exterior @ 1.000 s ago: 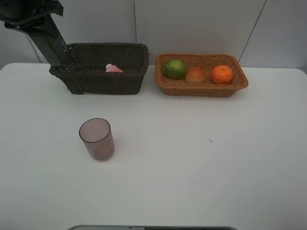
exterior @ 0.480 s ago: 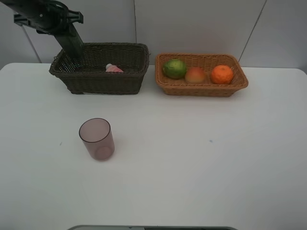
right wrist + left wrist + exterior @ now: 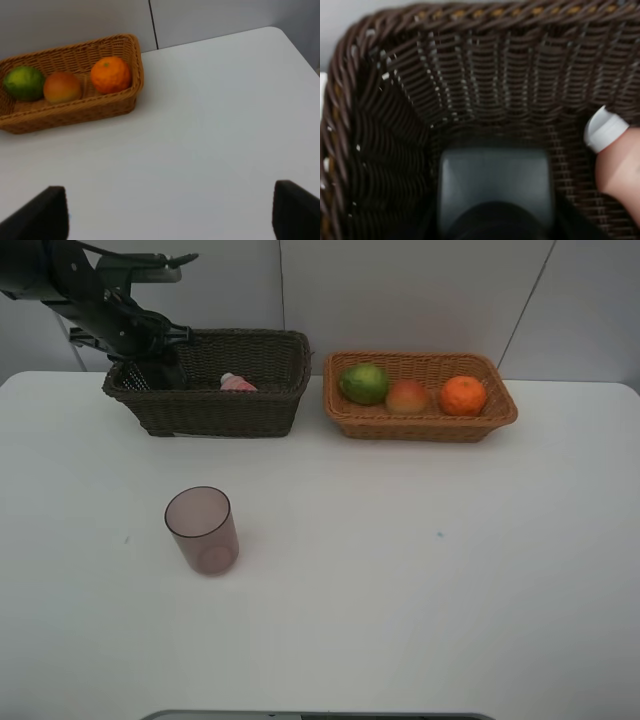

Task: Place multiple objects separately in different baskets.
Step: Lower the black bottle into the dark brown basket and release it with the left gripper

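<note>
- The left gripper (image 3: 165, 370) was lowered into the left end of the dark basket (image 3: 215, 410), at the table's (image 3: 400, 570) far edge; whether it gripped the dark green bottle (image 3: 494, 192) below it could not be told.
- The pink bottle (image 3: 237, 383) lay mid-basket.
- The right gripper (image 3: 167, 212) was seen wide open and empty.
- The green fruit (image 3: 364, 383), peach (image 3: 407, 397) and orange (image 3: 463, 395) sat in the tan basket (image 3: 420, 425).
- The cup (image 3: 202, 530) stood upright, left of the table's centre.

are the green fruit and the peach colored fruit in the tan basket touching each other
Cannot tell. In both the exterior high and right wrist views, green fruit and peach fruit meet edge to edge; neither shows contact or gap plainly.
</note>
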`<state>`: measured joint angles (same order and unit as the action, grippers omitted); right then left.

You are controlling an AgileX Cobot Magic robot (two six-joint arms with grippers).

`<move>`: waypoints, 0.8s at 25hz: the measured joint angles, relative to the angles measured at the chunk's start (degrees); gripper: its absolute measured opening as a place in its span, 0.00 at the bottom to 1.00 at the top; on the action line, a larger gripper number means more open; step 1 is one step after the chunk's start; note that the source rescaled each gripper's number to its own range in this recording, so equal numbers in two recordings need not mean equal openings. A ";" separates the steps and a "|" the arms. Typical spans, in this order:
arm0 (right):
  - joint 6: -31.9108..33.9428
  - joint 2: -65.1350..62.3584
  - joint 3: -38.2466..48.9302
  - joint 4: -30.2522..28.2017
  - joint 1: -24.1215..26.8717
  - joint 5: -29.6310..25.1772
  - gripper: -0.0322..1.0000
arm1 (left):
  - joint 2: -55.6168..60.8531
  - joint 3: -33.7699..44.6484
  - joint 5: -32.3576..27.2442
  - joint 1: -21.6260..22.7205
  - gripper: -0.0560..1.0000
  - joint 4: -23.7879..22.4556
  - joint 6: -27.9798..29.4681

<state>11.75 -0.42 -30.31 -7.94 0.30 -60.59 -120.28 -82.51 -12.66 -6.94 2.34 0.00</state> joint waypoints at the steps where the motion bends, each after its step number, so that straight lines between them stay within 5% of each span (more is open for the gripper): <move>1: 0.00 0.00 0.00 0.00 0.00 0.00 0.79 | -0.46 0.00 0.00 -0.21 0.50 0.00 0.00; 11: 0.00 0.00 0.00 0.00 0.00 0.00 0.79 | -1.78 -1.00 0.75 -0.93 0.50 -0.11 0.00; 17: 0.00 0.00 0.00 0.00 0.00 0.00 0.79 | -1.46 -3.08 -0.45 -1.59 0.93 -0.11 0.00; 20: 0.00 0.00 0.00 0.00 0.00 0.00 0.79 | -0.04 -4.22 -2.50 -2.05 0.99 -0.11 0.00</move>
<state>11.75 -0.42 -30.31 -7.94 0.30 -60.59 -120.33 -86.72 -15.16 -8.98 2.22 0.00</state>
